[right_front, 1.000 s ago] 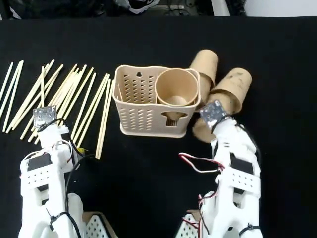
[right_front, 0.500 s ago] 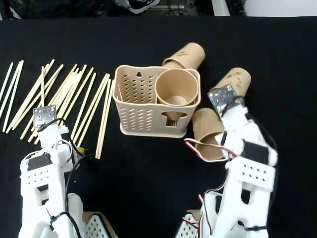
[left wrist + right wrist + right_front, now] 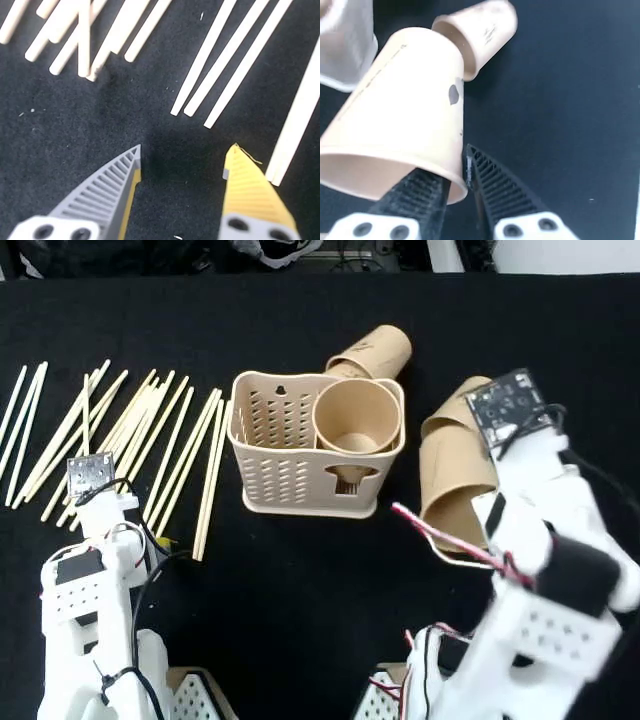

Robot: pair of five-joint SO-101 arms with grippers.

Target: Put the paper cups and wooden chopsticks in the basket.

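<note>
The beige basket (image 3: 285, 445) stands mid-table with one paper cup (image 3: 355, 417) upright in it. A second cup (image 3: 372, 352) lies behind it. My right gripper (image 3: 456, 169) is shut on the rim of a third paper cup (image 3: 405, 125), held tilted off the cloth to the basket's right (image 3: 455, 480). A fourth cup (image 3: 480, 30) lies just beyond the held one. Wooden chopsticks (image 3: 130, 435) are spread left of the basket. My left gripper (image 3: 186, 147) hangs open over bare cloth, just short of the nearest chopstick ends (image 3: 225, 65).
Black cloth (image 3: 300, 580) covers the table. The basket's corner (image 3: 345, 45) is close beside the held cup. My right arm (image 3: 545, 540) is raised high over the table's right side. Open cloth lies in front of the basket.
My right arm rose and swung right, lifting a cup off the cloth by its rim. The cup behind the basket rolled left. The left arm stayed put.
</note>
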